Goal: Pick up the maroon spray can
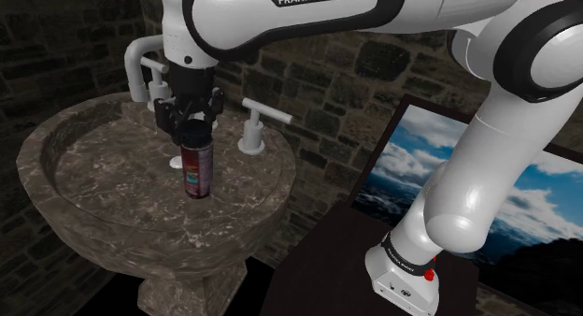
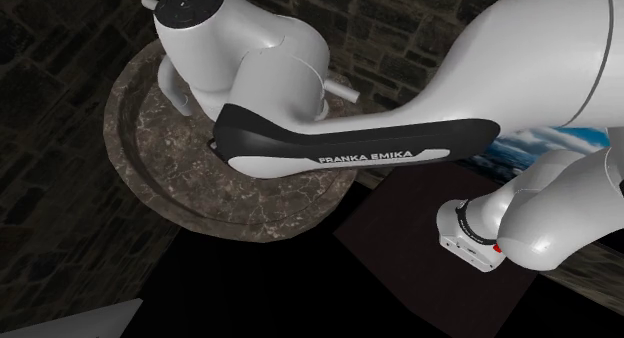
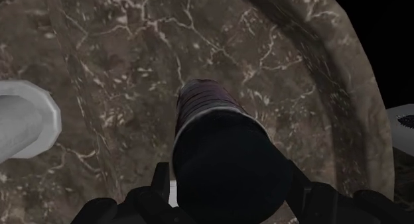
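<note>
maroon spray can (image 1: 195, 163) stands upright in the marble sink basin (image 1: 56, 127). gripper (image 1: 193, 123) fingers stand open on both sides of its cap, so we judge it not yet clamped. grasp and lift remain.

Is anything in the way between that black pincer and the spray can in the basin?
Nothing visible does. The pincer is at the can's top, a finger on each side, not yet closed. The tap and handle stand back on the basin's rim, clear of both.
</note>
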Robot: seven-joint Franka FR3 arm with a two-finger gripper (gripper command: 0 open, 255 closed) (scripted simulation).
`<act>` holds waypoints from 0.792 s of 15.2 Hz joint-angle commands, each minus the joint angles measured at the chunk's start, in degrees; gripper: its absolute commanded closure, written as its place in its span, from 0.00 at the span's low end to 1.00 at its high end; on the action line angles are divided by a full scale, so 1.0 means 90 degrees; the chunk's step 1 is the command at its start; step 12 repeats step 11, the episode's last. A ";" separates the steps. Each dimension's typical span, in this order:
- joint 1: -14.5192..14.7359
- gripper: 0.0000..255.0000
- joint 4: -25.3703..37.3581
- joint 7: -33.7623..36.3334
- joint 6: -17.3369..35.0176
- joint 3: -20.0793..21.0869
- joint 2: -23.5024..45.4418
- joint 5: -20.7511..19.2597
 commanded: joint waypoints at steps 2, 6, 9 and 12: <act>0.0002 1.00 0.0222 -0.0002 -0.0254 0.0005 -0.0039 0.0017; 0.0004 1.00 0.0540 -0.0003 -0.0591 0.0008 -0.0060 0.0027; 0.0008 1.00 0.0798 0.0001 -0.0848 0.0011 -0.0059 0.0027; 0.0008 1.00 0.0811 0.0001 -0.0861 0.0012 -0.0059 0.0027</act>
